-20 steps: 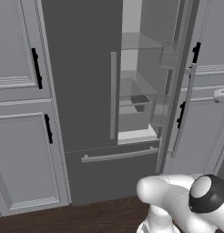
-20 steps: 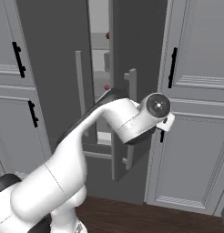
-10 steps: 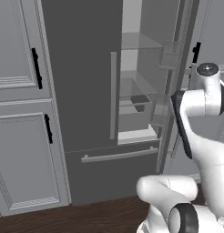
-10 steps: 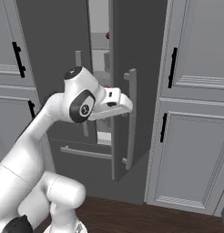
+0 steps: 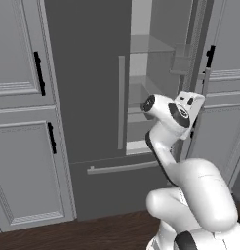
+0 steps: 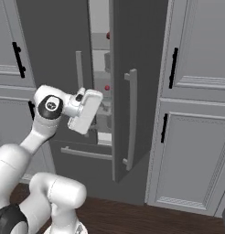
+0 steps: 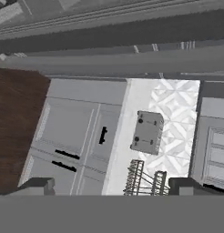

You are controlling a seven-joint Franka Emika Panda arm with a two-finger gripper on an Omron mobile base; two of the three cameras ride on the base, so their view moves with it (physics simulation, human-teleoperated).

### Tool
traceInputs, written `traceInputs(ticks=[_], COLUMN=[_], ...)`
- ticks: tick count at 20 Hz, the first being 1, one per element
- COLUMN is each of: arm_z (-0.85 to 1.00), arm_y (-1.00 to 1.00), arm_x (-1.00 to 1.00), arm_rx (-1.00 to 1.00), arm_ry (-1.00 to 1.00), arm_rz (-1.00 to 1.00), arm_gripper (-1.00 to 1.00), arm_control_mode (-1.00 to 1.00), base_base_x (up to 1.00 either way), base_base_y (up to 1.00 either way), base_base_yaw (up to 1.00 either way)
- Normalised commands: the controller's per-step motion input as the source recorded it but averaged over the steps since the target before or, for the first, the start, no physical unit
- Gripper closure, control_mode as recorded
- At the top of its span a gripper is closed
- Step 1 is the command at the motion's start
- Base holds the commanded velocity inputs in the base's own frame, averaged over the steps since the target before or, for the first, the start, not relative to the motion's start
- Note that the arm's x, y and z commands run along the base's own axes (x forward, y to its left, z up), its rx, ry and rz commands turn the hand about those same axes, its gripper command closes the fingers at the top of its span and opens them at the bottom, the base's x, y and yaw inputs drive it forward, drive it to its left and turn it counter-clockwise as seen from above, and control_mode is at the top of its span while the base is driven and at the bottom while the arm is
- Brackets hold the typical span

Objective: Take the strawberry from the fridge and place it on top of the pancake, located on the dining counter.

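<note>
The dark grey fridge (image 5: 88,83) stands with its right door (image 6: 132,87) ajar, and glass shelves show in the gap. Two small red items (image 6: 107,87) (image 6: 108,35) sit on shelves inside; they are too small to tell which is the strawberry. My white hand (image 6: 86,112) hangs in front of the gap at mid height, left of the open door's long handle (image 6: 131,119), touching nothing. From the left side the hand (image 5: 189,103) covers the lower shelves. In the hand view my gripper (image 7: 113,185) is open with nothing between its fingertips (image 7: 38,184). The pancake and dining counter are out of view.
Light grey panelled cabinets with black handles flank the fridge (image 5: 24,122) (image 6: 196,114). The fridge's lower drawer bar (image 5: 122,167) runs below the hand. Dark wood floor (image 6: 146,219) lies in front. The hand view looks over distant cabinets and a white counter strip with a grey box (image 7: 147,132).
The arm has swung up and leftward, away from the open door's handle to the front of the gap. The jaws have widened. The door stays ajar.
</note>
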Motion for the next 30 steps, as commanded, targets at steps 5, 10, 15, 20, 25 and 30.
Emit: traceInputs(ticks=[5, 10, 15, 20, 25, 30], arm_z=[0.0, 0.05, 0.2, 0.02, 0.0, -0.05], arm_y=[0.6, 0.15, -0.16, -0.33, -0.42, -0.6], arm_x=[0.27, 0.71, 0.77, 0.67, 0.44, -0.05], arm_rx=[-0.44, -0.22, -0.05, 0.0, 0.0, 0.02], arm_ry=[0.5, 0.35, 0.42, 0.46, 0.39, 0.21], arm_rz=[0.01, 0.01, 0.0, 0.0, 0.0, 0.0], arm_gripper=[-1.0, -1.0, -1.0, -1.0, -1.0, -1.0], arm_control_mode=[-1.0, -1.0, -1.0, -1.0, -1.0, -1.0], base_base_x=[0.0, 0.0, 0.0, 0.0, 0.0, 0.0], base_base_y=[0.0, 0.0, 0.0, 0.0, 0.0, 0.0], base_base_yaw=[0.0, 0.0, 0.0, 0.0, 0.0, 0.0])
